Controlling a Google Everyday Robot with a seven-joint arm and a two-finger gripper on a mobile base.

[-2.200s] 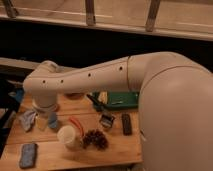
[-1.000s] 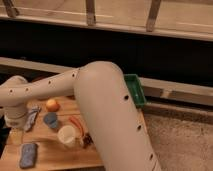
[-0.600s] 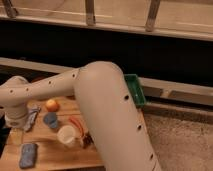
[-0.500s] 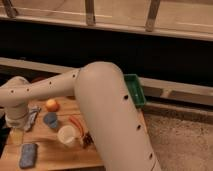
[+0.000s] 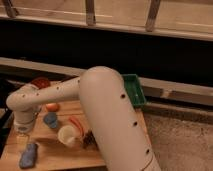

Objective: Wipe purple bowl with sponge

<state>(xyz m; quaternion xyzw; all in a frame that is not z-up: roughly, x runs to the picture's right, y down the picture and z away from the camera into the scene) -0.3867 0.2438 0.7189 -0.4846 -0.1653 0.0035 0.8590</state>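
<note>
Entry: sponge (image 5: 28, 155), lying flat at the near-left corner of the wooden table (image 5: 57, 156)
I read its long axis running from near-left to far-right, the far end pointing roughly toward the small blue cup (image 5: 50, 120); the gripper (image 5: 22, 139) hangs just above that far end, jaws spread wide, holding nothing; I cannot pick out the purple bowl

We see gripper (image 5: 22, 141) only as pale blur below arm (image 5: 75, 92) wrist. Arm hides part of red-orange bowl (image 5: 41, 82) behind it and green bin (image 5: 136, 91) left side. Dark item (image 5: 89, 141) against arm: we cannot name.
</note>
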